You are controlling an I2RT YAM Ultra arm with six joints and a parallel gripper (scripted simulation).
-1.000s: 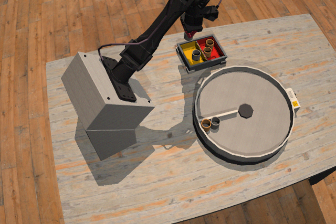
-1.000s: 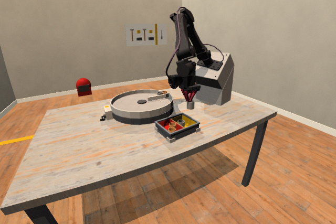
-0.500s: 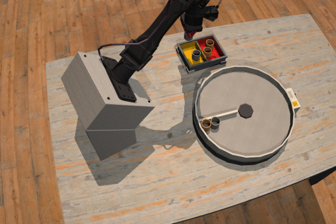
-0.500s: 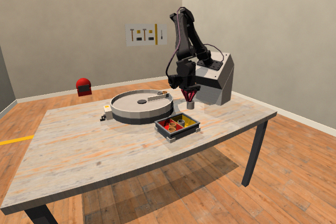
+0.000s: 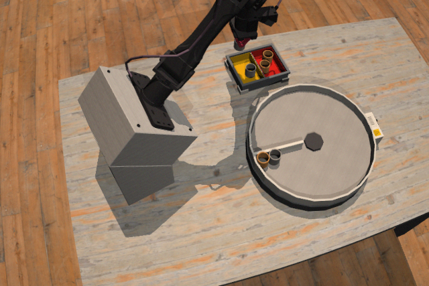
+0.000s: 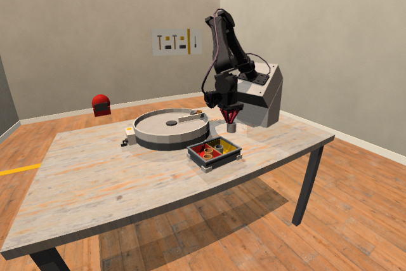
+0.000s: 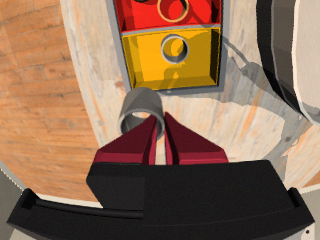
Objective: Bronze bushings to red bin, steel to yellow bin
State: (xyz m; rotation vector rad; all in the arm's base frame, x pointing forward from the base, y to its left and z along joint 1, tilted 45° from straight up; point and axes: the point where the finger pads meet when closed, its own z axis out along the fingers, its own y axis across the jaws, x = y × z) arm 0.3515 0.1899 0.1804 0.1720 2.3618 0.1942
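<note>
My gripper (image 7: 160, 118) is shut on the wall of a steel bushing (image 7: 139, 110) and holds it in the air just beyond the yellow bin's outer edge; it also shows in the exterior view (image 6: 231, 127) and the top view (image 5: 239, 45). The yellow bin (image 5: 243, 68) holds one steel bushing (image 5: 250, 69). The red bin (image 5: 272, 61) holds two bronze bushings (image 5: 267, 55) (image 5: 264, 65). On the turntable (image 5: 310, 144), a bronze bushing (image 5: 264, 157) and a steel bushing (image 5: 276, 155) stand side by side against the white guide bar (image 5: 281, 146) at the rim.
The grey pedestal (image 5: 129, 123) carrying the arm base stands left of the bins. A small control box (image 5: 374, 129) sits at the turntable's right edge. The far table edge lies close behind the gripper.
</note>
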